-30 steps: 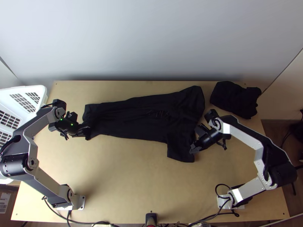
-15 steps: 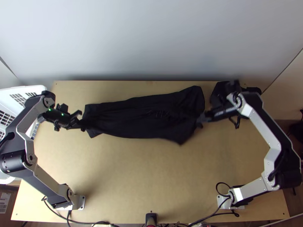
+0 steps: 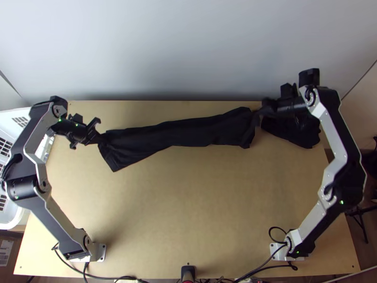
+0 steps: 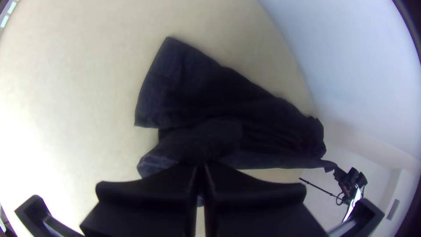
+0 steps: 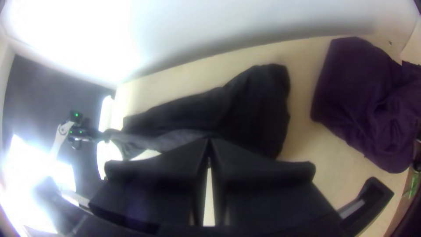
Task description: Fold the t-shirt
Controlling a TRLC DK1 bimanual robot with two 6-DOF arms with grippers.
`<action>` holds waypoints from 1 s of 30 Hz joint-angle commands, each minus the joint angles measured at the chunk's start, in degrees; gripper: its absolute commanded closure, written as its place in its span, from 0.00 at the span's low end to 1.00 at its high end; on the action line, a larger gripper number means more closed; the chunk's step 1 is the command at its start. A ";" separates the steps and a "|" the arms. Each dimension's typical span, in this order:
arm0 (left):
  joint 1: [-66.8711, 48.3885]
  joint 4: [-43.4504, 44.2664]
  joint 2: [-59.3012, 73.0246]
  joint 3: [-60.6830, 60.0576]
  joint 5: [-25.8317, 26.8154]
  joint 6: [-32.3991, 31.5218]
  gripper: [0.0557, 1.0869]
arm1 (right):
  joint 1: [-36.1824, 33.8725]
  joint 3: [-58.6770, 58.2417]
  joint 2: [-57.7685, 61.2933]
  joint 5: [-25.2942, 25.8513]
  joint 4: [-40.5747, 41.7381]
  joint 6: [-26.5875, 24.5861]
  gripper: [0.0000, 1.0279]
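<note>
The black t-shirt point(image 3: 179, 134) lies as a long narrow strip across the table's far part in the top view, its near edge lifted and pulled back over the rest. At its left end my left gripper point(image 3: 100, 137) is shut on the cloth; in the left wrist view the left gripper point(image 4: 201, 169) has the shirt point(image 4: 210, 92) bunched at its fingertips. My right gripper point(image 3: 258, 114) is shut on the edge at the strip's right end. The right wrist view has the right gripper point(image 5: 208, 142) with its fingertips together against the shirt point(image 5: 258, 105).
Another bunched dark cloth point(image 3: 294, 129) lies at the table's far right corner, partly beneath my right arm. A white plastic basket point(image 3: 14, 207) stands at the left edge, beside the left arm. Bare wood point(image 3: 188, 203) stretches in front of the shirt. Behind the table rises a pale wall.
Both grippers have moved toward the table's far edge, the right one farther and to the right. The shirt's near side has come up with them, leaving a narrower strip.
</note>
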 commanded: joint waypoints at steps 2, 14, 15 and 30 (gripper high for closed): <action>-0.13 -1.20 8.16 9.29 0.41 -4.32 0.96 | -2.83 9.25 8.58 2.09 3.72 6.96 0.97; -0.13 -0.67 18.18 16.23 0.23 -6.43 0.96 | 0.51 7.05 19.57 9.82 11.36 8.98 0.97; -0.13 -0.41 18.71 16.32 0.14 -6.43 0.96 | 1.04 7.14 20.54 10.09 11.98 9.16 0.97; -1.62 -3.22 18.44 16.67 -0.65 -3.35 0.41 | 3.32 5.47 23.00 9.91 13.03 6.35 0.91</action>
